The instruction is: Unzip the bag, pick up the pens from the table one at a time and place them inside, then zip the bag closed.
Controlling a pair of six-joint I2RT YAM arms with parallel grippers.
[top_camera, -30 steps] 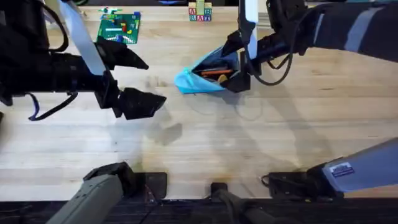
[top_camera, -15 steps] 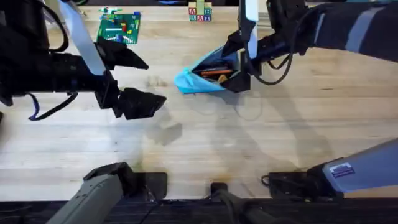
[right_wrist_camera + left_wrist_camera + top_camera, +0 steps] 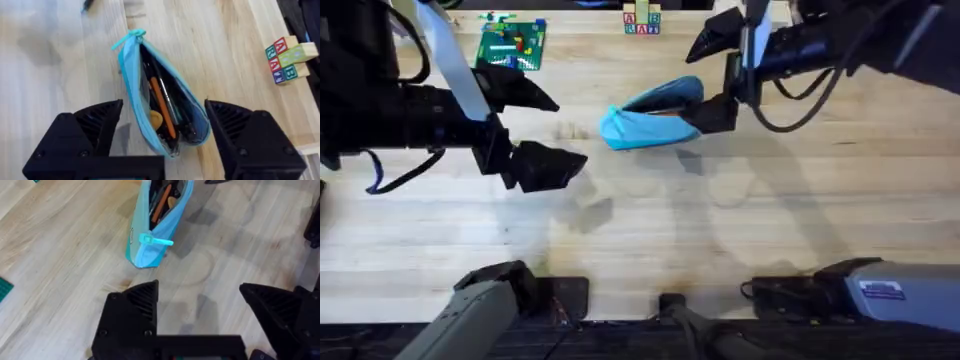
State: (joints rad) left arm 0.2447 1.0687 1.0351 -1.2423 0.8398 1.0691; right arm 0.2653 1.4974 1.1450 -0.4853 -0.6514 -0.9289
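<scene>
Bag (image 3: 159,107): unzipped on tabletop (image 3: 740,220), pens (image 3: 170,112) inside. Right gripper (image 3: 720,75): released, above the bag's end. Left gripper (image 3: 535,125): released, apart.

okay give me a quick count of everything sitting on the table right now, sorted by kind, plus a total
Pouches: 1, the light blue bag, unzipped, with pens inside; their number cannot be told.
Green building-brick plates: 1.
Stacks of letter blocks: 1.
Other things, at the back right: at least 1, partly hidden.
Grippers over the table: 2, left gripper and right gripper, both open.
Total: at least 4 things on the table, plus 2 grippers.
</scene>
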